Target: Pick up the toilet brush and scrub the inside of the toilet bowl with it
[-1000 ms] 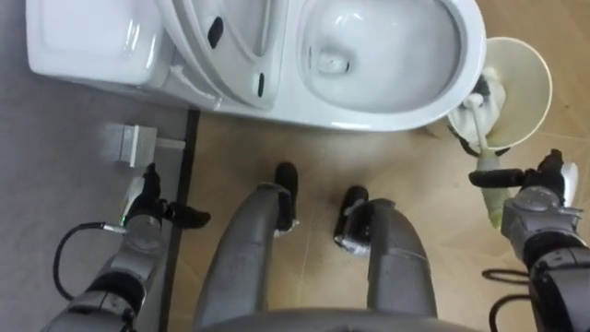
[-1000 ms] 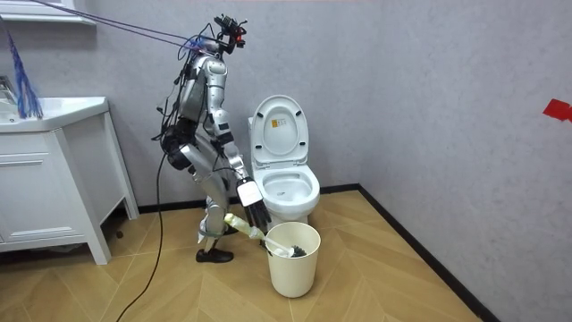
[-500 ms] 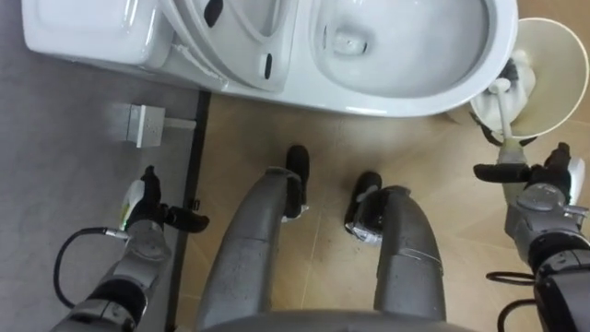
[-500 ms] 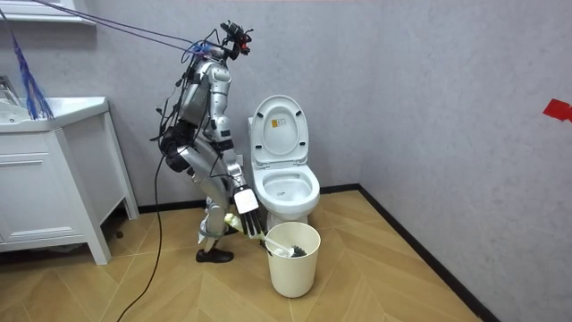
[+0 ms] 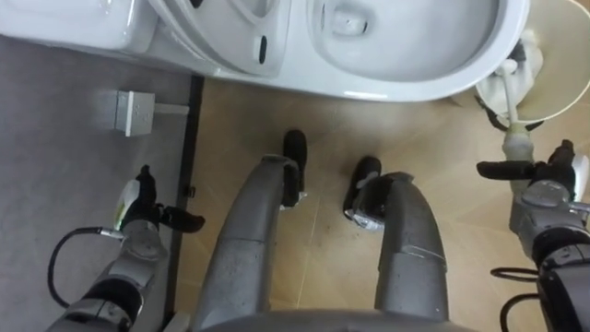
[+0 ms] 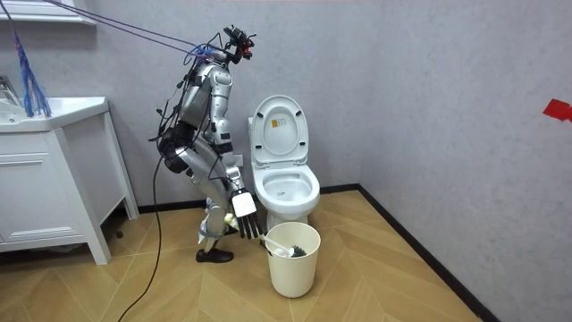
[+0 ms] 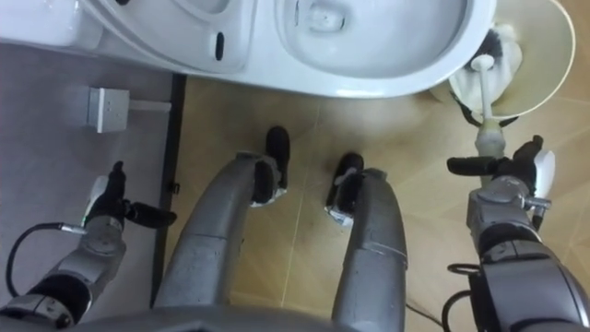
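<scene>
The robot stands at the side of a white toilet [image 5: 387, 89], with its knees bent, and looks down past its own legs. The toilet is at 12 o'clock in the eye views, and its lid [image 6: 279, 125] is up. A round, pale bin [image 5: 564, 55] sits on the wood floor right next to the front of the toilet, at about 1 o'clock. The toilet brush [image 5: 510, 103] is in this bin. Its brush end is down inside, and its thin white handle leans out over the rim toward the robot. The right hand [image 5: 546, 195] is at 3 o'clock, just under the end of the handle. Its fingers [image 5: 502, 169] are stretched out straight and wide and are not wrapped around anything. The handle end is very close to them, and I cannot tell if they touch. The left hand [image 5: 143, 226] is low at 8 o'clock, in front of the grey wall, with its fingers [image 5: 184, 221] out straight and nothing in it. A small grey box [image 5: 134, 112] is at 10 o'clock, near the back of the toilet. In the room view a white cabinet [image 6: 54, 192] stands at 9 o'clock.
</scene>
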{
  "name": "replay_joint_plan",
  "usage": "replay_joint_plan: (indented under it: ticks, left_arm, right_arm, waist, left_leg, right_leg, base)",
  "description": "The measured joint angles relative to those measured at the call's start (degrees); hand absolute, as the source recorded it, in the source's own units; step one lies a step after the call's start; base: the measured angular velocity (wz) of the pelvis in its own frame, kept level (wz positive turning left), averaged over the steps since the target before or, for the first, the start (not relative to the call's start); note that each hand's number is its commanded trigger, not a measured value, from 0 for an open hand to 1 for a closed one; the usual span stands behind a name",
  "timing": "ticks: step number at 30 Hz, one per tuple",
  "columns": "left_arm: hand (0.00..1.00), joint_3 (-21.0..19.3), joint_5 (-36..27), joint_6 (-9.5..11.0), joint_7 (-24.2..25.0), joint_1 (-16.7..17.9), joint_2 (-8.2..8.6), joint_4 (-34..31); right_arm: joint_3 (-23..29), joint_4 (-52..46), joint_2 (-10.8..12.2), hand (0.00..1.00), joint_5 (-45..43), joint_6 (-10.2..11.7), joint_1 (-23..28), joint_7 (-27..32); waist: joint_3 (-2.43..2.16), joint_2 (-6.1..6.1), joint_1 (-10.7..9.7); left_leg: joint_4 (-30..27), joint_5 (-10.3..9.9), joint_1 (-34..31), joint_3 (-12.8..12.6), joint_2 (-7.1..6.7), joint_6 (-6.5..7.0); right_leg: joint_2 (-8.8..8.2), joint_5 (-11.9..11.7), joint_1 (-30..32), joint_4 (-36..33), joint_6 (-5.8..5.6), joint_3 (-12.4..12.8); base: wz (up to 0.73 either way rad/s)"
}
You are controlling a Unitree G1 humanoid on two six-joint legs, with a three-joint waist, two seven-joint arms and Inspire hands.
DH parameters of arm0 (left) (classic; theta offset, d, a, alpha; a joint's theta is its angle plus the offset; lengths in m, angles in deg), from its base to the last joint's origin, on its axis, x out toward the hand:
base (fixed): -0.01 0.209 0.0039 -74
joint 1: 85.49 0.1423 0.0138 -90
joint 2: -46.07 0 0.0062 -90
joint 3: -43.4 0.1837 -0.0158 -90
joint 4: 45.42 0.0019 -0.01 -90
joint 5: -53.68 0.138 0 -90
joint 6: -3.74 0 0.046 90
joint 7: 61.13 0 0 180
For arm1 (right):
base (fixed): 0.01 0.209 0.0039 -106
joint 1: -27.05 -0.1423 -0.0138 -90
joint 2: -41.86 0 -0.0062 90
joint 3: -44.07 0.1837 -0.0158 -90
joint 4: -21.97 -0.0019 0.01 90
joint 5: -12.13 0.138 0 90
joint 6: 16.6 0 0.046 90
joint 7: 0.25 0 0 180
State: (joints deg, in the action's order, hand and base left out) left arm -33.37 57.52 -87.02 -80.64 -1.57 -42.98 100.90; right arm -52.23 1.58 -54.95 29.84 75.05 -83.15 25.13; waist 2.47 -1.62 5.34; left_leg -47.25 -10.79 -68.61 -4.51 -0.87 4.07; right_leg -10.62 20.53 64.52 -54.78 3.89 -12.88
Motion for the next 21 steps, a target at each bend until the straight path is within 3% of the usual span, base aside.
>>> replay_joint_plan:
  ticks: [2,3,4,5,12,21]
  left_arm:
    - [0.00,0.0,0.0,-0.6,0.1,0.0,-0.01,-0.7]
    - [0.00,0.0,0.0,-0.6,0.2,0.0,-0.01,-0.9]
    - [0.00,0.1,0.1,-0.6,0.2,0.0,0.01,-1.3]
    - [0.00,0.5,0.1,-0.6,0.2,0.0,0.01,-1.3]
    - [0.00,1.2,0.2,-3.0,0.8,0.8,0.01,-1.1]
    - [0.00,1.5,0.1,-3.4,2.3,2.2,0.02,-2.2]
  right_arm:
    - [0.0,0.7,-0.1,0.02,0.0,-0.3,-0.1,0.0]
    - [0.0,1.0,-0.1,0.60,0.1,-0.4,-0.1,-0.1]
    - [-0.6,1.8,-0.2,0.92,0.5,-0.5,-0.1,-0.5]
    - [-1.6,2.3,-0.4,1.00,1.4,-0.6,0.0,-0.9]
    - [-2.9,3.8,-0.9,1.00,3.9,-2.6,0.8,-5.2]
    - [-3.7,4.0,-0.8,1.00,6.9,-4.3,1.2,-8.0]
  waist:
    - [-0.01,-0.09,0.1]
    - [-0.01,-0.09,0.2]
    - [-0.02,-0.11,0.8]
    - [-0.02,-0.11,1.0]
    - [-0.10,-0.50,1.5]
    - [-0.30,-0.80,1.6]
  left_leg:
    - [-1.2,-0.4,-1.0,-0.1,-0.10,0.01]
    - [-1.5,-0.4,-1.2,-0.1,-0.07,0.00]
    - [-2.2,-0.6,-1.5,-0.1,0.09,-0.01]
    - [-2.6,-0.8,-1.7,-0.1,0.11,-0.05]
    - [-4.1,-1.1,-2.0,0.2,0.12,-0.16]
    - [-4.2,-1.1,-1.4,0.3,0.11,-0.14]
  right_leg:
    - [-0.37,0.4,1.1,-1.5,0.11,0.1]
    - [-0.40,0.4,1.3,-1.7,0.18,0.1]
    - [-0.39,0.6,1.5,-2.3,0.28,0.1]
    - [-0.44,0.8,1.7,-2.8,0.35,0.1]
    - [-0.65,1.3,1.7,-4.2,0.43,-0.1]
    - [-0.18,1.2,1.0,-3.9,0.42,-0.2]
  base:
    - [0.02]
    - [0.00]
    - [-0.03]
    - [0.00]
    - [0.02]
    - [0.00]
